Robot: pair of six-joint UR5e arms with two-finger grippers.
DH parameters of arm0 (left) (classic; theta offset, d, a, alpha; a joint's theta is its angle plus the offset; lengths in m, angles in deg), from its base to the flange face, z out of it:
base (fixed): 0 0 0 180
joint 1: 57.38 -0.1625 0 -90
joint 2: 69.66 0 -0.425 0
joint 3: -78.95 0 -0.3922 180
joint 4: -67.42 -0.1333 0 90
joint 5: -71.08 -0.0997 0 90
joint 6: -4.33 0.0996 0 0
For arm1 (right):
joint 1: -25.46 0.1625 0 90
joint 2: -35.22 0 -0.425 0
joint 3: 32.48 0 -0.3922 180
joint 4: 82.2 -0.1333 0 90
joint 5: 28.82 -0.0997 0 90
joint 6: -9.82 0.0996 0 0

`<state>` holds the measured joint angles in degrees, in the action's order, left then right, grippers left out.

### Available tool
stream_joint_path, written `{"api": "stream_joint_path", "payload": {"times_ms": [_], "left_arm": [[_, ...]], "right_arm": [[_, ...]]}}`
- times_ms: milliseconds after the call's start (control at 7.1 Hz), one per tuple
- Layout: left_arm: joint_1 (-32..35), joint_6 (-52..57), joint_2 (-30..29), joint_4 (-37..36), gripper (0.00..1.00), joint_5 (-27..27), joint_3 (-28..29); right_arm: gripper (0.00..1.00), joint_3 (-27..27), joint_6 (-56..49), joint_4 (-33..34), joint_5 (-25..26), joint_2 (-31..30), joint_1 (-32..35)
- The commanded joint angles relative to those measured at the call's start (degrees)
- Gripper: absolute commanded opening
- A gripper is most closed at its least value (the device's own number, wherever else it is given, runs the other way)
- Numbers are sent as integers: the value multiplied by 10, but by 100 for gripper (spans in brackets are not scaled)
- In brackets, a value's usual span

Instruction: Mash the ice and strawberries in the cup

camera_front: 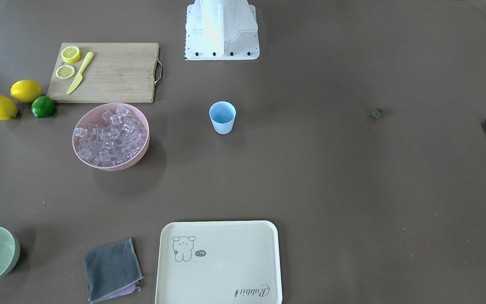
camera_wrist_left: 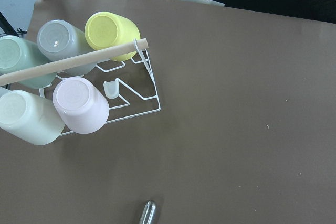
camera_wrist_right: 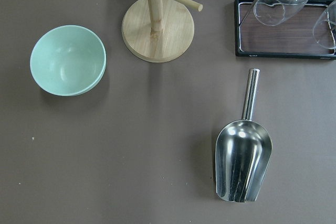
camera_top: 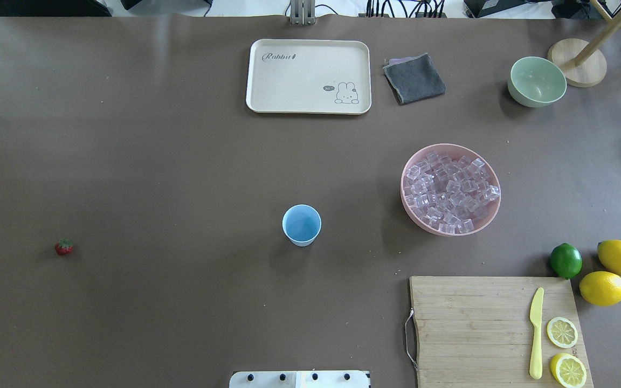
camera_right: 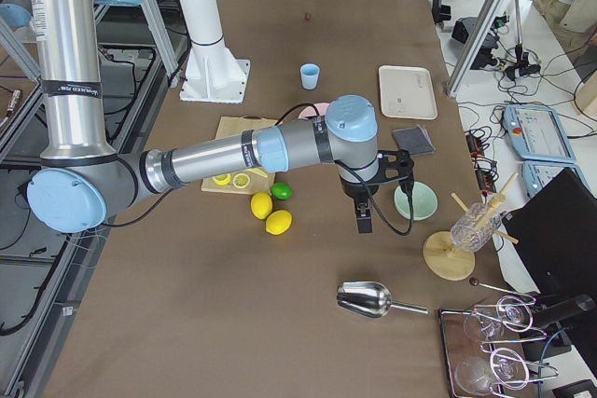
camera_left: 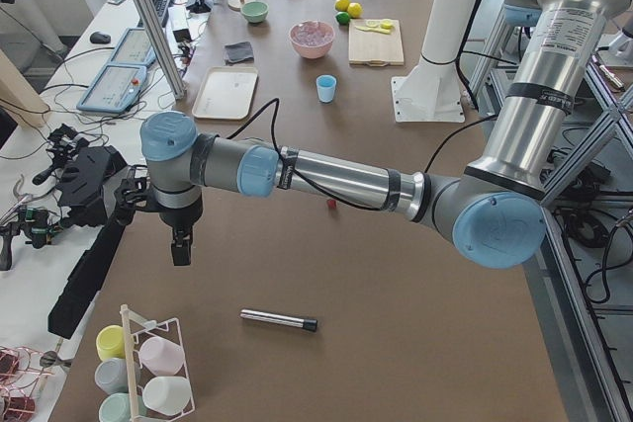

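The cup (camera_top: 301, 224) stands upright and empty at the middle of the tabletop (camera_top: 154, 161), with nothing touching it. In the overhead view the strawberry (camera_top: 63, 247) lies alone, well off at the cup's 9 o'clock. The ice (camera_top: 450, 194) is heaped in the pink bowl (camera_front: 120, 165) at about its 3 o'clock. Neither is in the cup, so I judge the task not yet begun.

The left gripper (camera_left: 181, 252) hangs over the tabletop's far left end near the steel muddler (camera_left: 280, 320). The right gripper (camera_right: 363, 221) hangs over the far right end near the metal scoop (camera_wrist_right: 243, 160). From these side views I cannot tell whether either gripper is spread or pressed together.

- **Strawberry:** it is tiny and round, so it could squirt out of a pinch and roll away.
- **Ice:** the glassy cubes could slip or bounce off the narrow rim and scatter.
- **Cup:** it is light and tapered, so it would likely tip or skate under the muddler's push unless the other arm steadies it.
- **Muddler:** the round rod may roll if nudged off-centre.
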<state>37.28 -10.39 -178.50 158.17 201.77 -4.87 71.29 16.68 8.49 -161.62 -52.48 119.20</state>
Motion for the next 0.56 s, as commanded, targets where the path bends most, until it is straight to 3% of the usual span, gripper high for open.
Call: {"api": "stream_joint_path", "payload": {"times_ms": [0, 423], "left_arm": [[0, 0, 1, 6, 98, 0, -1], [0, 0, 36, 83, 98, 0, -2]], "right_arm": [[100, 3, 1, -1, -1, 1, 7], [100, 6, 2, -1, -1, 3, 6]]}}
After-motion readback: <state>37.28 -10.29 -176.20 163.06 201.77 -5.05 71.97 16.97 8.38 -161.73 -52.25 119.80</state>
